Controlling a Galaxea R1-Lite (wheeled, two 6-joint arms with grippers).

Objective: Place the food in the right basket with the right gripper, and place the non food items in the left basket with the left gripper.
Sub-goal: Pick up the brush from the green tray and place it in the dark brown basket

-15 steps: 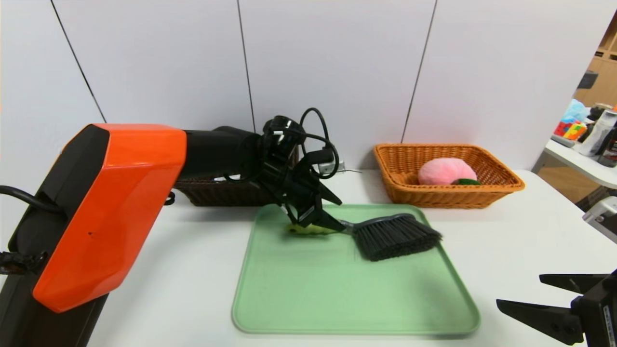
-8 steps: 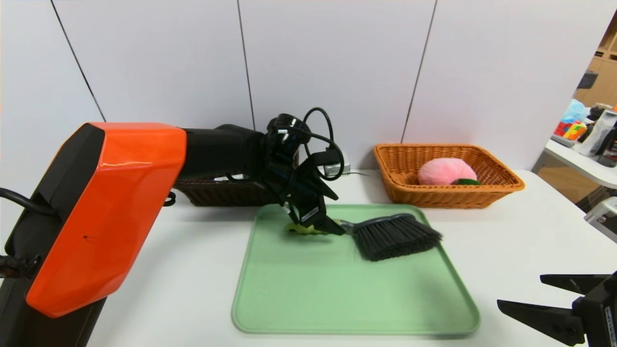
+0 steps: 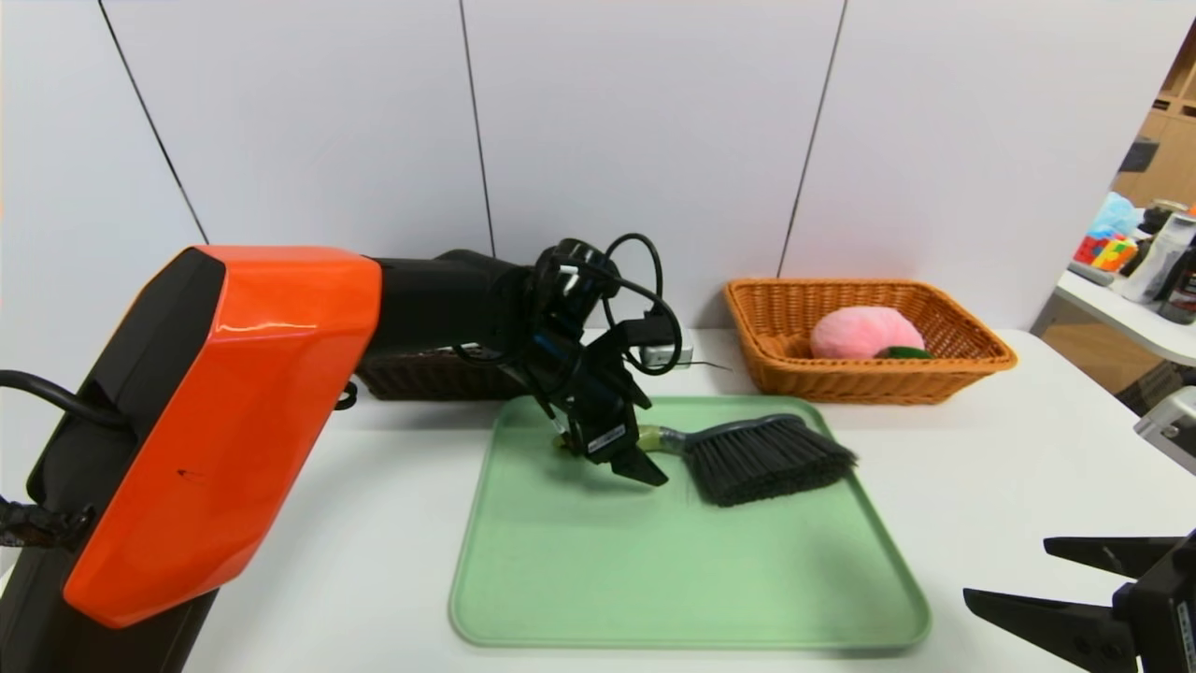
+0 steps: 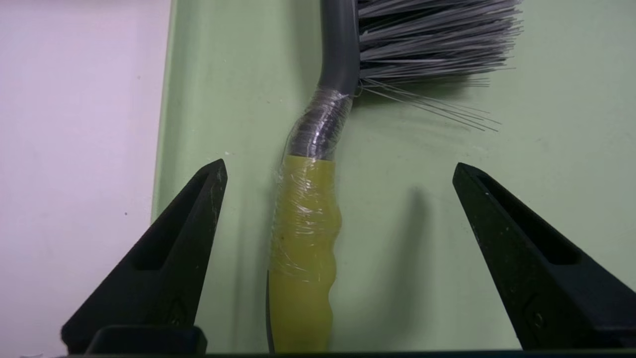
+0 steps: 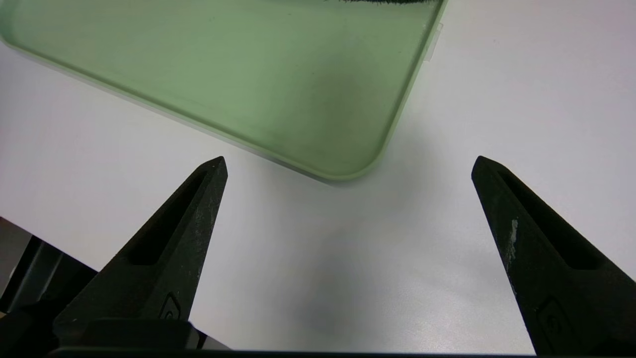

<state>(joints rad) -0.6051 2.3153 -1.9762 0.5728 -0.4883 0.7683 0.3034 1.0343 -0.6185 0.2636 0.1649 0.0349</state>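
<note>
Your left tool (image 3: 628, 447) hangs over the far left part of the green tray (image 3: 579, 579), its jaws spread wide to either side of the brush (image 3: 747, 455) handle without touching it. In the left wrist view the yellow-green handle (image 4: 304, 258) lies flat on the tray between the two fingers (image 4: 164, 268), nearer one of them, bristles pointing away to the right. The pink peach (image 3: 864, 332) sits in the orange-tan basket (image 3: 972, 360) at the far right of the bench (image 3: 1028, 467). The dark brown basket (image 3: 420, 379) stands at the far left, mostly hidden behind your left arm. Your right tool (image 3: 1046, 579) is parked low at the near right, spread open above bare bench beside the tray's near corner.
</note>
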